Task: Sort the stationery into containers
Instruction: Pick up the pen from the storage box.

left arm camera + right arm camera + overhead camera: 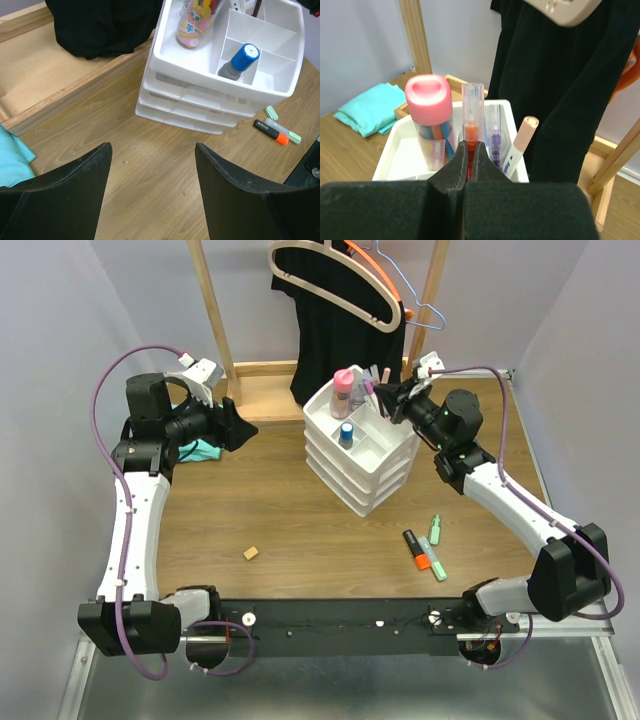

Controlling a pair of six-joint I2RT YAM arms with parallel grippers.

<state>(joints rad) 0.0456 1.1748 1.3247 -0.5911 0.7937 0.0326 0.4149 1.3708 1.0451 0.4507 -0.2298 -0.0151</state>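
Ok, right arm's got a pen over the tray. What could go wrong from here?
1. The right gripper is clamped on the clear orange-ink pen right beside the pink-capped bottle; lowering could knock the bottle over.
2. That end of the organiser already holds a purple pen and a pink-tipped pen; on release the new pen could catch on them or lean out over the rim.

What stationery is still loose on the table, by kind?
Orange highlighter: 1
Green highlighter: 1
Pale green pen: 1
Eraser: 1
Total: 4
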